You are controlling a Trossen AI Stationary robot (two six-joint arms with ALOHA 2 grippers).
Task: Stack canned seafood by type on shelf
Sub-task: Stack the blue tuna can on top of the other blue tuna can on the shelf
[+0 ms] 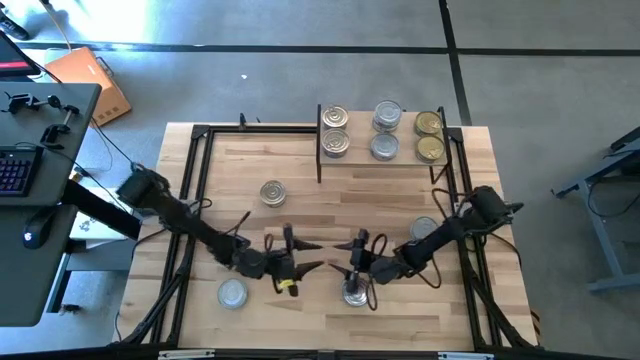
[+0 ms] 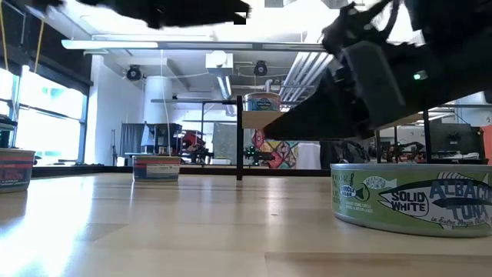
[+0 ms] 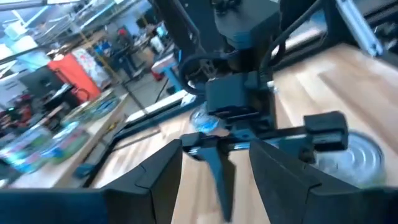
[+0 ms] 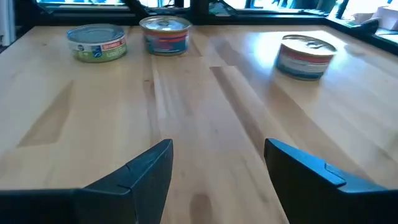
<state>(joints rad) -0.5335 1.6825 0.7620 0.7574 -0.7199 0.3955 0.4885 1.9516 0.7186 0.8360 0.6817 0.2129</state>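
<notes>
High view: tin (image 1: 354,293) beside right tool (image 1: 352,262)

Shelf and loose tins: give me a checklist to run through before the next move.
1. Right pincer open and empty: ok.
2. Left pincer open and empty: ok.
3. Arms well apart: not ok; both pincers sit close together near the table's front middle.
4. A tin within easy reach: ok; the nearest tin lies right by the right pincer.
5. All tins on the shelf: not ok; several lie loose on the table, such as the far tin.
6. Shelf tins sorted by type: cannot tell from above.
</notes>
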